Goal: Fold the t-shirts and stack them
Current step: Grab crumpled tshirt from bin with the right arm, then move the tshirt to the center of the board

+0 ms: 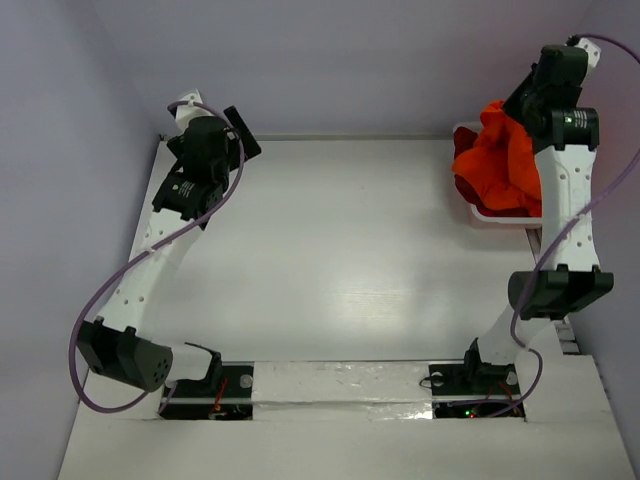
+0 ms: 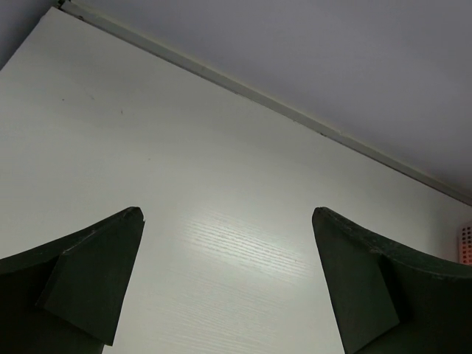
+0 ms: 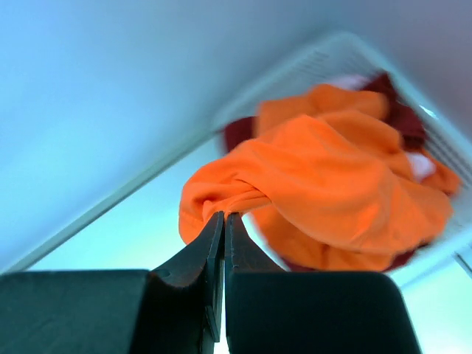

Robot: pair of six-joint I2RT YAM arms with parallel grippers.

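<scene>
From the overhead camera I read the middle of the table (image 1: pixel 330 260) as open from 6 to 12 o'clock, so either gripper can sweep across it without meeting anything. At 2 o'clock the basket (image 1: pixel 462 130) fills the far right corner, with the orange shirt (image 1: pixel 495 160) bunched above its rim and the right gripper (image 3: pixel 224 217) pinched on that cloth, and the right arm (image 1: pixel 562 210) blocks the 3 o'clock edge. The left arm (image 1: pixel 140 270) runs up the 9 o'clock edge, and the left gripper (image 2: pixel 227 212) is spread wide over bare tabletop near the back wall (image 1: pixel 340 60) at 11 o'clock.
</scene>
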